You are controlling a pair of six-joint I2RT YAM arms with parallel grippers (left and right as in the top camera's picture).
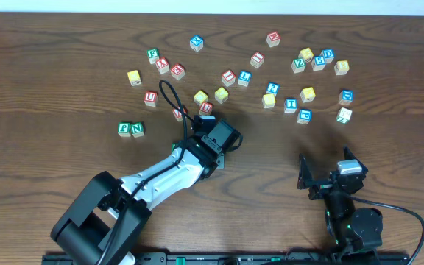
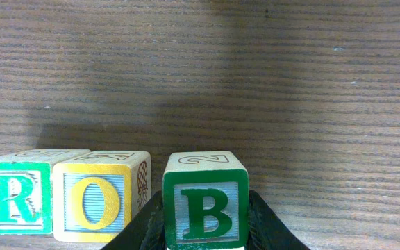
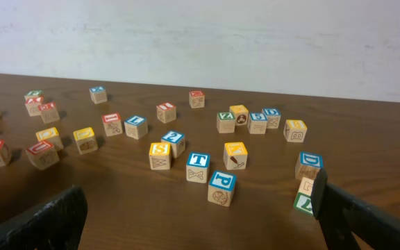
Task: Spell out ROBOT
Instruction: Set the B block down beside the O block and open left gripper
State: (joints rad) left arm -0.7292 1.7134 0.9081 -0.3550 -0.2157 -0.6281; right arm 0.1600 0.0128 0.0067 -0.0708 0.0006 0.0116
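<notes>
B cube (image 2: 205, 208) is clamped betw. the left gripper (image 2: 205, 232) fingers, just beside the O cube (image 2: 99, 203), which sits tight against the R cube (image 2: 12, 201). So R-O are down and B's nearly placed, not let go yet. Left to fetch: 2nd O and T cube (image 3: 198, 167), out in the scatter ahead of the right gripper (image 3: 200, 226), which is wide apart and empty.
</notes>
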